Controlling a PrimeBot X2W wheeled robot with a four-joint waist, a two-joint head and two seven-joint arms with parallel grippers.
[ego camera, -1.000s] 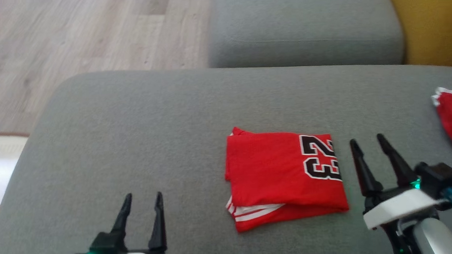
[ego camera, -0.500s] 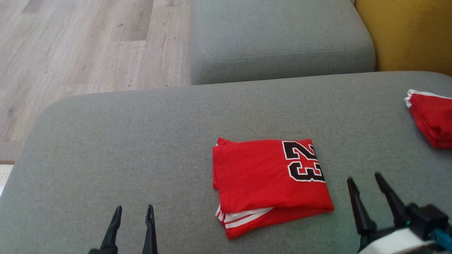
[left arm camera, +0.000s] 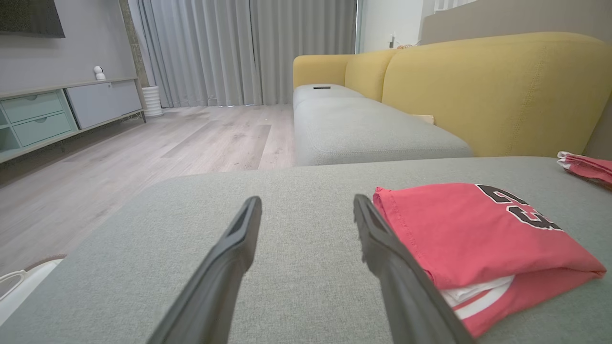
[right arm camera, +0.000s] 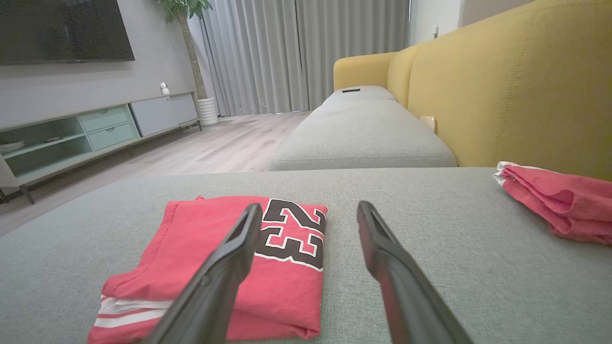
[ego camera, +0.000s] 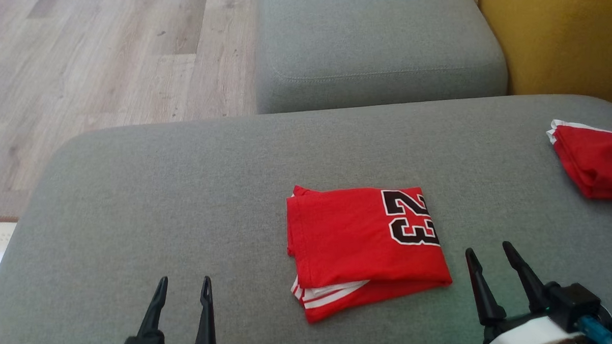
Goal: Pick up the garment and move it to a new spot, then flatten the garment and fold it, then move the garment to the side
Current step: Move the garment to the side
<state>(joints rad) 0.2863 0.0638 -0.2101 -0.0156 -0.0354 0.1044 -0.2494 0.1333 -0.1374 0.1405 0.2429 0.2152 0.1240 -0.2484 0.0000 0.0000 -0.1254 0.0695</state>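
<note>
**Folded red jersey lies between two spread claws**

A red garment (ego camera: 362,241), folded into a neat square with a black "23" uppermost, lies flat on the grey cushion (ego camera: 184,196), right of its middle. The left gripper (ego camera: 184,280) is well apart to the garment's left, fingers spread and holding nothing. The right gripper (ego camera: 488,248) is just beside its right edge, likewise spread and bare. Another red cloth (ego camera: 593,162) lies bunched at the cushion's far right, near the yellow sofa back (ego camera: 560,30).
</note>
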